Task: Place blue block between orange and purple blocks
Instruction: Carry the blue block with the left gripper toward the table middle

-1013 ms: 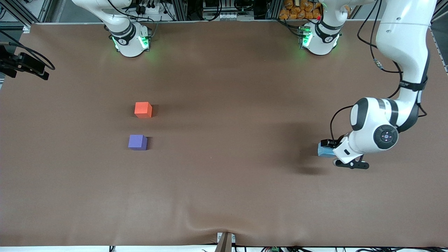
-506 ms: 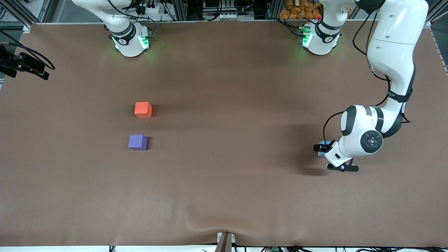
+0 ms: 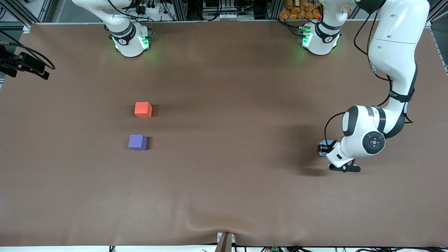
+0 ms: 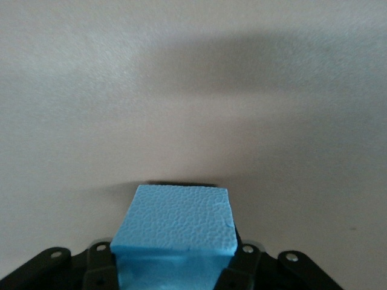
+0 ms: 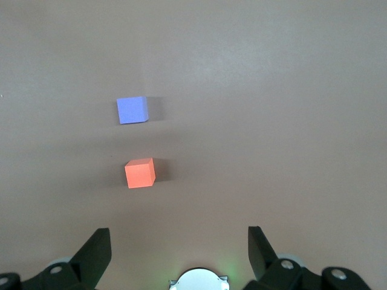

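Observation:
The blue block (image 3: 328, 142) sits on the brown table near the left arm's end, mostly hidden under the left wrist. My left gripper (image 3: 324, 148) is shut on it. In the left wrist view the blue block (image 4: 178, 220) fills the gap between the black fingers (image 4: 98, 267). The orange block (image 3: 143, 110) and the purple block (image 3: 137, 142) stand toward the right arm's end, the purple one nearer the front camera, with a gap between them. My right gripper (image 5: 178, 249) hangs open high up, to the side of the orange block (image 5: 139, 173) and purple block (image 5: 132, 110).
A black camera mount (image 3: 24, 64) juts in at the right arm's end of the table. Both arm bases (image 3: 131, 40) stand along the table's back edge. The cloth has a wrinkle (image 3: 224, 225) at the edge nearest the front camera.
The left wrist came down over the blue block, covering most of it, and its fingers closed on the block. The orange block, purple block and right arm have not moved.

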Controlling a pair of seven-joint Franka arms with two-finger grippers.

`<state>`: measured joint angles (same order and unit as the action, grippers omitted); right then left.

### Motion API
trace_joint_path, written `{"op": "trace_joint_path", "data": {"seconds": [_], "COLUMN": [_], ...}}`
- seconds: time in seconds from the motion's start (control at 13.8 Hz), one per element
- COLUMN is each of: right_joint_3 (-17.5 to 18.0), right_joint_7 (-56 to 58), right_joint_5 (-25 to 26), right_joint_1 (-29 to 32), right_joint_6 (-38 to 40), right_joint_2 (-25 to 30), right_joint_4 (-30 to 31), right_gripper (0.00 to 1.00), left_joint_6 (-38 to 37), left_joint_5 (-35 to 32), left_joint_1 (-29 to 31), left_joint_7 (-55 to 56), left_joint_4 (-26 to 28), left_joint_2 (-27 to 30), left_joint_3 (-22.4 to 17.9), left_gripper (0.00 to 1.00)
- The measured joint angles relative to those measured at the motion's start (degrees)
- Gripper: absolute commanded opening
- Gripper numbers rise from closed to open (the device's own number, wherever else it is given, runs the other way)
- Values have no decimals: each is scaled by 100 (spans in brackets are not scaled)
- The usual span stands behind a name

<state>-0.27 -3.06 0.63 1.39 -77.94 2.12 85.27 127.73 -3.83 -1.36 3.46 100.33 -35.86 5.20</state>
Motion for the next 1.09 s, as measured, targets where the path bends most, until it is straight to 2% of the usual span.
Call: {"op": "trace_joint_path", "data": {"seconds": [0.29, 0.58, 0.8, 1.09], "right_joint_3": [-1, -4, -5, -7], "right_joint_7": [0, 1, 1, 3], "right_joint_5": [0, 0, 0, -2], "right_joint_1": [1, 5, 14, 31], "right_joint_6": [6, 10, 10, 17], "right_joint_2": [-2, -4, -6, -17], "right_joint_4": [0, 0, 1, 1], "right_gripper": [100, 100, 100, 100], "left_joint_6": [-316, -834, -858, -855], "left_joint_5": [0, 0, 124, 354], "left_joint_1": [-299, -1405, -2255, -3326], "left_joint_7": [313, 1606, 2555, 3633], "left_joint_4": [-179, -538, -805, -1413], "left_joint_2": [461, 556, 421, -197], "left_joint_3": [81, 115, 123, 124], "left_gripper": [24, 24, 24, 24]}}
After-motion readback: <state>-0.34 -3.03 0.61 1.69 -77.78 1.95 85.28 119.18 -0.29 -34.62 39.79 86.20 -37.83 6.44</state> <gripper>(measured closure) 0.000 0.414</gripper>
